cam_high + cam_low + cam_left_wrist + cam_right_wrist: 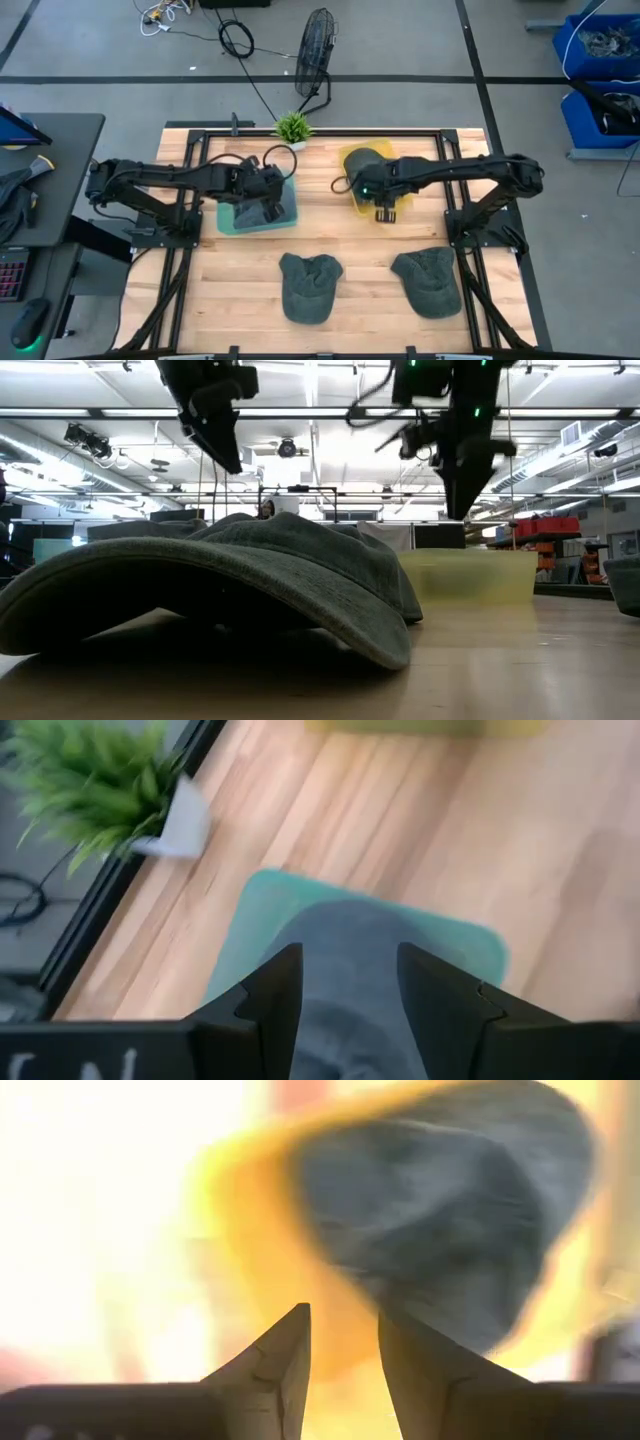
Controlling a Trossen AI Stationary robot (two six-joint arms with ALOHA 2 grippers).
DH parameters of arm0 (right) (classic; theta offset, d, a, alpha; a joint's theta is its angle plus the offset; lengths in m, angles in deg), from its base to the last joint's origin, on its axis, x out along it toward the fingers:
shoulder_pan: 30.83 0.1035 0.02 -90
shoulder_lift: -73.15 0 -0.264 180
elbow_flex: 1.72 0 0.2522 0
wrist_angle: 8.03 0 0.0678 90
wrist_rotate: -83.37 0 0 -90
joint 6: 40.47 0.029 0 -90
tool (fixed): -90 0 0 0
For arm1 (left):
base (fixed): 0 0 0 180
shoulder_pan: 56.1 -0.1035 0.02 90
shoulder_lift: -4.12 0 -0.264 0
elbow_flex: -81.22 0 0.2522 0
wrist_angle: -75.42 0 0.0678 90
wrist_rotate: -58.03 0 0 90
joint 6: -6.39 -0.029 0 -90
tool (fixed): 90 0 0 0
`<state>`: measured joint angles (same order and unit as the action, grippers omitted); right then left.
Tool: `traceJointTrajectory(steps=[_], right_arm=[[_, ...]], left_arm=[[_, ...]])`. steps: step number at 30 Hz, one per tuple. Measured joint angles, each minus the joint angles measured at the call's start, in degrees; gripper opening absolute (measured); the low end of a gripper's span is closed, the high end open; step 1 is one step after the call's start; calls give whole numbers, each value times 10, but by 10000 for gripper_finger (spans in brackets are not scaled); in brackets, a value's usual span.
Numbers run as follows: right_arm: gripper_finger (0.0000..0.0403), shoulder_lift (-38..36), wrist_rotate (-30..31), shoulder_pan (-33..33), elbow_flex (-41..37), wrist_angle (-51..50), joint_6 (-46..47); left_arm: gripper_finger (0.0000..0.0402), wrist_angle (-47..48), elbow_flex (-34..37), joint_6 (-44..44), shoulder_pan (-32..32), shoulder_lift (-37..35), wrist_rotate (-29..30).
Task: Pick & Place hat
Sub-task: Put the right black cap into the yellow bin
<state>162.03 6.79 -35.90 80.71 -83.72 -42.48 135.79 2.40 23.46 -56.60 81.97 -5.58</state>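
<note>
The left gripper [272, 212] hangs over the shallow teal plastic bin [232, 220] at left of centre in the high view, its fingers [270, 995] apart with nothing between them; a grey-green cloth cap [345, 970] already lies in that bin. The right gripper [385, 213] hovers at the near edge of the yellow plastic bin [352, 160] at right of centre, fingers [280, 1360] parted and empty, with another dark cap [450, 1210] inside. Two more washed grey-green caps, one [308, 285] at lower centre and one [428, 281] at lower right, wait on the wooden slatted tabletop [350, 250], well apart from both arms. The risks, as I judge them: soft fabric may slip or be pinched only by the brim, and both arms reaching for the lower caps could crowd each other.
</note>
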Motion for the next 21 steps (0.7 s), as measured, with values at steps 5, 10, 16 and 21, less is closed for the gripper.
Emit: traceJointTrajectory(steps=[5,10,16,21], right_arm=[[117,0,-134,74,33,-22,103],[130,-1,-267,141,35,-24,279],[164,0,-323,216,-19,-51,471],[192,0,-404,261,-92,-52,579]], left_arm=[[169,-24,0,-9,16,0,-1],[169,-23,0,-8,25,0,-1],[169,-23,0,-8,30,0,0],[169,-22,0,5,30,0,0]])
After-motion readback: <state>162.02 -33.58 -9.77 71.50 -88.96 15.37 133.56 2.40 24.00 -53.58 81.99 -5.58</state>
